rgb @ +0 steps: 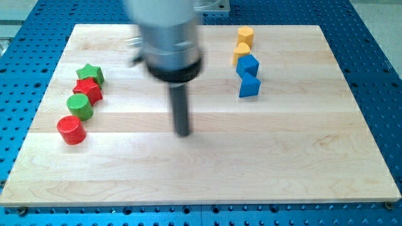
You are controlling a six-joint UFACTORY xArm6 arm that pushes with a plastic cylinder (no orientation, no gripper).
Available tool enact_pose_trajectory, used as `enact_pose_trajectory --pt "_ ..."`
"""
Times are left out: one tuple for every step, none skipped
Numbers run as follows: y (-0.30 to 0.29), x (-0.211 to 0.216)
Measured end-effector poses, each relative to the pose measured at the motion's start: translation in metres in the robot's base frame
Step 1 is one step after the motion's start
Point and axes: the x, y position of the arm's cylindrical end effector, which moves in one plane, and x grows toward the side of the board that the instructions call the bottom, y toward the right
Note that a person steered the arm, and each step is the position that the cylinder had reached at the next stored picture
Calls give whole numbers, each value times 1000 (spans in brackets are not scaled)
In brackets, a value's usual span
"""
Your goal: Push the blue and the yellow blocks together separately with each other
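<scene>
Two yellow blocks stand at the view's top right: a yellow cylinder [245, 34] and just below it a second yellow block [241, 52]. Touching that one from below are two blue blocks in a column: an upper blue block [248, 64] and a lower blue block [249, 85]. My tip [183, 132] rests on the board near the middle, well to the left of and below the blue blocks, touching no block.
At the view's left lie a green star [90, 73], a red star [88, 90], a green cylinder [80, 107] and a red cylinder [71, 130] in a slanted column. The wooden board [301, 157] sits on a blue perforated table.
</scene>
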Motion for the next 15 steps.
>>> enact_pose_trajectory --pt "-11 -80" --pt "-14 -153" --pt "-3 -228" --pt "57 -236" --pt "123 -236" --pt "156 -237" --pt "100 -227" --pt "39 -171" --pt "43 -130" --pt "62 -142" --pt "92 -169" --pt "106 -186" --pt "108 -178" --pt "73 -116" --pt "41 -63"
